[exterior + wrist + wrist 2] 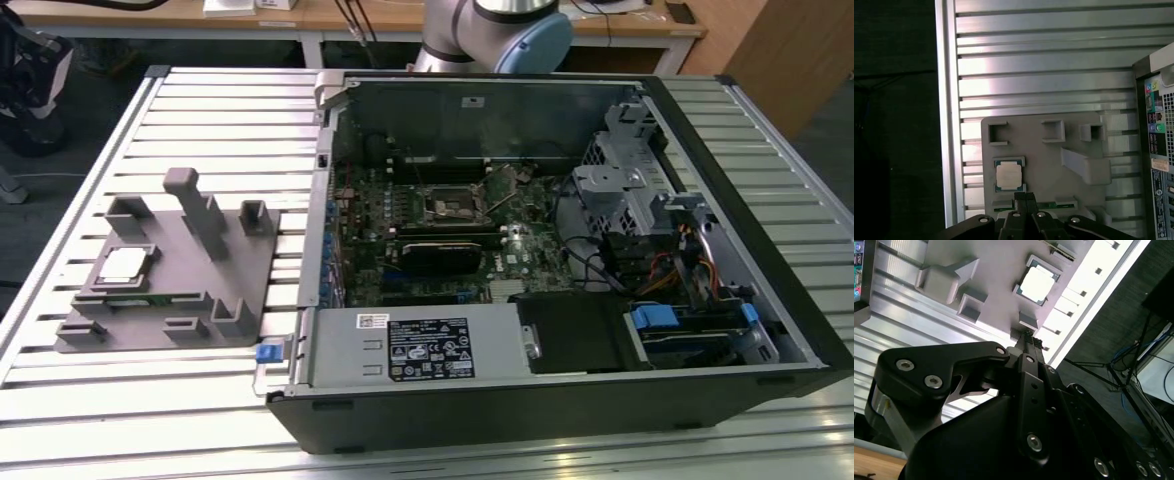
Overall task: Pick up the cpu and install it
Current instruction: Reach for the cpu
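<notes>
First wrist view: we see the cpu (1008, 176) seated in the grey fixture (1046, 160) just beyond the end effector (1024, 196) (closed, empty).

You have one cpu (1008, 176) here, seated on one grey fixture (1041, 165) that sits near the table's (214, 120) edge on the exterior view's left. That is the one slatted table, and it also carries one open computer case (561, 405), taking up the rest of it. Inside the case you can count one motherboard (374, 230) with one square black socket (451, 206). One arm (494, 30) stands at the table's far edge, and you have one gripper (1025, 197) with two fingers (1020, 199).
</notes>
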